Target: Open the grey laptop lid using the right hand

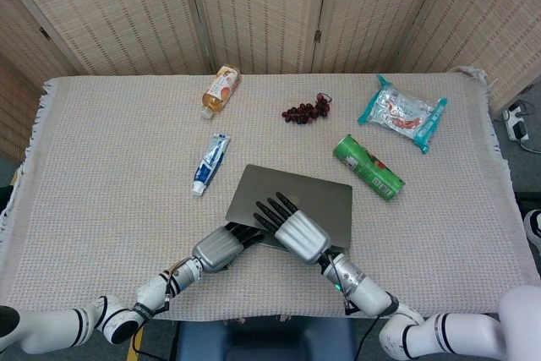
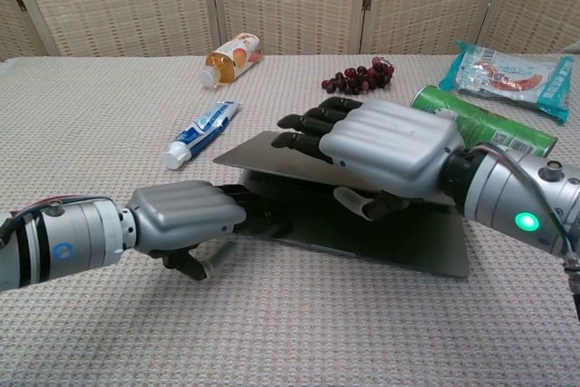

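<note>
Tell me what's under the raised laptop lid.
Under the lid: the laptop's dark base, left hand's fingers and right hand's thumb. Keyboard detail isn't visible.

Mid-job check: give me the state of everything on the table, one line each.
Grey laptop: lid raised slightly at its front edge, not yet open.
Right hand: grips the lid's front edge, fingers on top, thumb beneath.
Left hand: rests on the laptop base, fingertips under the lid.
Juice bottle: on its side.
Toothpaste tube: lying flat, capped.
Green chip can: on its side.
Snack packet: flat, sealed.
Grapes: loose bunch.
</note>
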Controlling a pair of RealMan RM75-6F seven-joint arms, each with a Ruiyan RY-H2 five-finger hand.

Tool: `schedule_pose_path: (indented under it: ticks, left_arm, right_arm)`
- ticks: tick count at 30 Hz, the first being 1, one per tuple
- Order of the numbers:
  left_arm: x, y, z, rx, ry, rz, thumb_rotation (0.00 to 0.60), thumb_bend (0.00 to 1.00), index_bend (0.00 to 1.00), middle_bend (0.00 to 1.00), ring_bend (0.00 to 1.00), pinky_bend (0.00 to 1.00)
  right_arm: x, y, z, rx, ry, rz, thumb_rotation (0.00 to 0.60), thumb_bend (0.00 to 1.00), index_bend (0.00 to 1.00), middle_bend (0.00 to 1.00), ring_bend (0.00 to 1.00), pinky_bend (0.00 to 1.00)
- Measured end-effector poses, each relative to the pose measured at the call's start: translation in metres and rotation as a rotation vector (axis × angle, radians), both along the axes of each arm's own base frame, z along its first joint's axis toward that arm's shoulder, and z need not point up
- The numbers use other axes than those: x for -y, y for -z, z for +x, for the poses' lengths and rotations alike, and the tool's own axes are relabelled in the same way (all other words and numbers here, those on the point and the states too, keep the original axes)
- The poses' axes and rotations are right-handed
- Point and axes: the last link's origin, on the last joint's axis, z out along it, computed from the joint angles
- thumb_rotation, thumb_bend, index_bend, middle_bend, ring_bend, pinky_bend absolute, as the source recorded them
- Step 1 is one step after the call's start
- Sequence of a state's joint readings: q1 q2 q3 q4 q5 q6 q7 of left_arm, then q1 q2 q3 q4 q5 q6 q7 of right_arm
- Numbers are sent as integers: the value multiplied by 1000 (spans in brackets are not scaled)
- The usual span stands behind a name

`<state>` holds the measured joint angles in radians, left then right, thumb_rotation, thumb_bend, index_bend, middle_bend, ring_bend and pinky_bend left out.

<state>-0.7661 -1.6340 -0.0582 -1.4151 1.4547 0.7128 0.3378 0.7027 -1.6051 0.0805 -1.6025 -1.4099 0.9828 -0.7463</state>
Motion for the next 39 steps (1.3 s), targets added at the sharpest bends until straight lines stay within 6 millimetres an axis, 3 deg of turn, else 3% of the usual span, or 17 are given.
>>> schedule_pose_path:
  ticks: [22,39]
  left_arm:
    - [2,4,7,-42,11,0,600,844,89,30,0,0]
    - [3,5,8,-52,9,1,600,844,94,32,0,0]
  right_arm:
    - [19,5,-14,-7,73,-18,600,595,0,0,0,0]
    - [68,-54,-11,105,157,-172,600,595,0,0,0,0]
